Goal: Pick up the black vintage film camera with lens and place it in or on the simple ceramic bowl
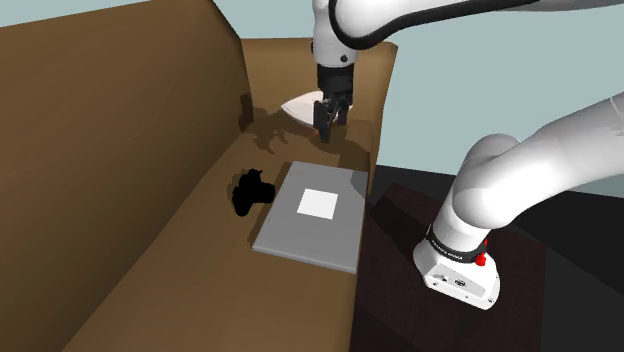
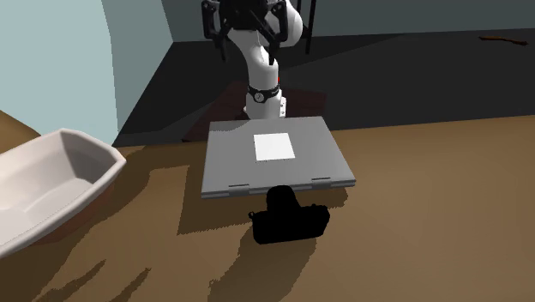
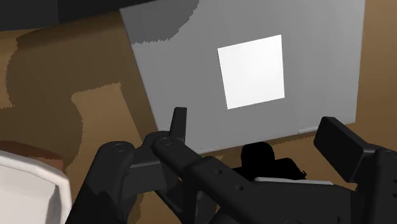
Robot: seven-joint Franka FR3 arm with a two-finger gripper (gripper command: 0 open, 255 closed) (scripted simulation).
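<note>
The black camera (image 1: 252,192) sits on the brown sofa seat (image 1: 170,270), close beside the long edge of a flat grey slab. In the second exterior view the camera (image 2: 289,219) lies in front of that slab, lens toward it. The white bowl (image 1: 303,105) rests at the far end of the seat, and it is large at the second exterior view's left (image 2: 43,184). My gripper (image 1: 330,115) hangs open in the air just in front of the bowl, well above the seat. In the wrist view the gripper (image 3: 261,137) holds nothing; the camera (image 3: 267,159) lies beyond it.
A grey laptop-like slab (image 1: 312,215) with a white square on top lies on the seat between the camera and the sofa's front edge. The sofa back (image 1: 100,120) rises along the shoulder view's left. A dark floor (image 1: 400,260) lies beyond the seat edge.
</note>
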